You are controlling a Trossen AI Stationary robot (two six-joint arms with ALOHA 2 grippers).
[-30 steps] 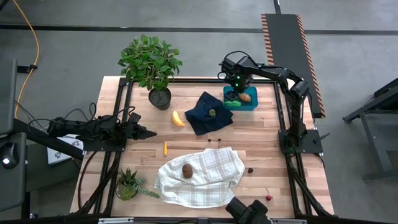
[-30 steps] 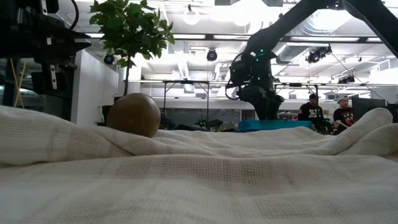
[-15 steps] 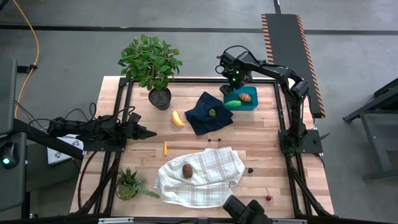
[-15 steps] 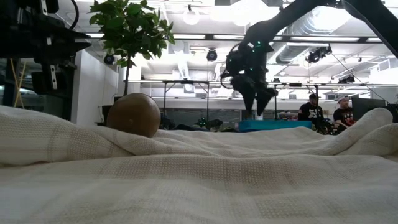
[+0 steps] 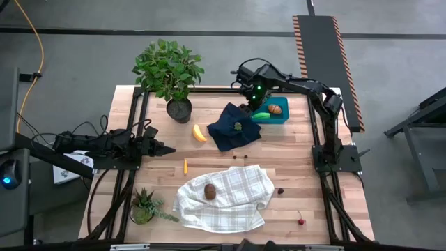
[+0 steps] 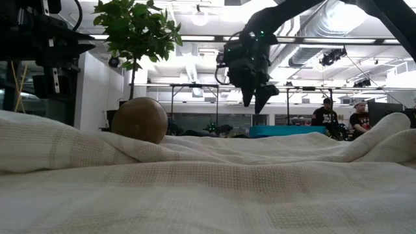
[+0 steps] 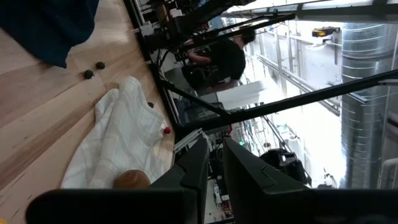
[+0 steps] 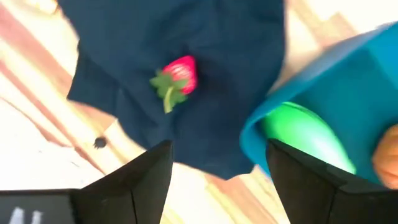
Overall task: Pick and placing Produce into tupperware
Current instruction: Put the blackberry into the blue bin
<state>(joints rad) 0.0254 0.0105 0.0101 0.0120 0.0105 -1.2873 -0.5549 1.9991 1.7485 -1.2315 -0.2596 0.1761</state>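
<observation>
The teal tupperware (image 5: 281, 117) stands at the table's far right and holds a bright green piece (image 5: 260, 116) and an orange-brown piece (image 5: 276, 108). My right gripper (image 5: 247, 104) hangs open and empty in the air over the box's left wall and the navy cloth (image 5: 233, 129), above a small strawberry (image 8: 177, 78) lying on that cloth. On the bare wood lie the banana (image 5: 199, 132) and a small orange piece (image 5: 185, 166). The brown kiwi (image 5: 209, 191) rests on the checked cloth (image 5: 230, 202). A dark bit lies just right of that cloth. My left gripper (image 5: 167, 148) waits shut at the left.
A leafy potted plant (image 5: 171, 73) stands at the far left, and a small one (image 5: 144, 207) at the near left corner. A cherry (image 5: 301, 222) lies near the near right corner. Two dark bits (image 5: 237, 157) sit between the cloths. People stand in the room behind.
My right gripper has risen out of the tupperware and moved toward the table's left, ending over the navy cloth's edge. The green piece stays lying in the box.
</observation>
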